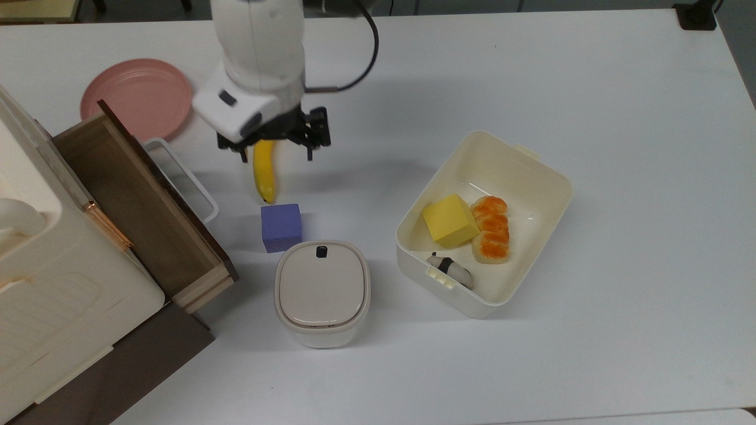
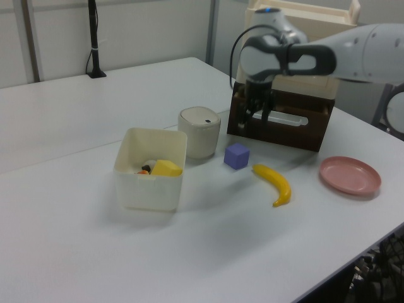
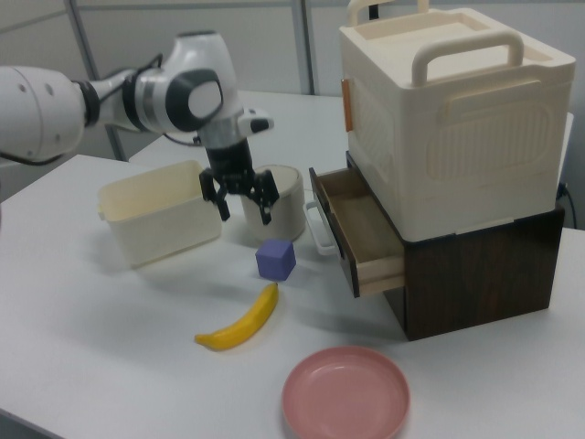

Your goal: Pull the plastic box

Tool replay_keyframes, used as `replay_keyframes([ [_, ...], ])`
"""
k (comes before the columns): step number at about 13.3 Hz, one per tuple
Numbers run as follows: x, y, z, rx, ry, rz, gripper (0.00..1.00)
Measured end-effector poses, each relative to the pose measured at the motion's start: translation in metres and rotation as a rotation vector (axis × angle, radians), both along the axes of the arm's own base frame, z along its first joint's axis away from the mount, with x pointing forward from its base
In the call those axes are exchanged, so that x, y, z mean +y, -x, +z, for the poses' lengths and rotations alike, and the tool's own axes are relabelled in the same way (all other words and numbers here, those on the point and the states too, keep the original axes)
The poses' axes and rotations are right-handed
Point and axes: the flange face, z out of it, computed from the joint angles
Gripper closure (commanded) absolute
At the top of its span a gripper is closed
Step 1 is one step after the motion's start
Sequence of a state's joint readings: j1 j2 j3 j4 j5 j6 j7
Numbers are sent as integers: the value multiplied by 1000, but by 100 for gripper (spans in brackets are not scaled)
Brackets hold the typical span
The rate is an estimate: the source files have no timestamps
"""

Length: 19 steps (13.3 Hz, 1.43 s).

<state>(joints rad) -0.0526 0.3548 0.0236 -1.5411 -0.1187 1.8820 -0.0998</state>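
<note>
A white table (image 1: 620,88) carries the plastic box (image 1: 531,177) toward the top view's right edge, well apart from the gripper (image 1: 276,154), whose jaws hang open and empty above a banana (image 1: 264,174); pale wall panels stand behind

Setting: robotics lab bench. A white table (image 1: 590,71) carries staged test props, including a toy banana (image 3: 239,322) and a purple cube (image 3: 275,259) beside it. Partition panels and a black stand (image 2: 95,39) rise behind the table.
</note>
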Motion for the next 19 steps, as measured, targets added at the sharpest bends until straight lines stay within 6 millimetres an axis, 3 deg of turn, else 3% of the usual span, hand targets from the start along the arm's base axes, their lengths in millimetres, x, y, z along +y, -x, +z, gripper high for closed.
replay_keyframes([
  [3,6,-19,-54,-21,-5,21,0],
  [10,7,-36,-105,-97,-13,38,0],
  [16,6,-37,-106,-101,-11,37,0],
  [19,13,-41,-87,-135,-14,47,0],
])
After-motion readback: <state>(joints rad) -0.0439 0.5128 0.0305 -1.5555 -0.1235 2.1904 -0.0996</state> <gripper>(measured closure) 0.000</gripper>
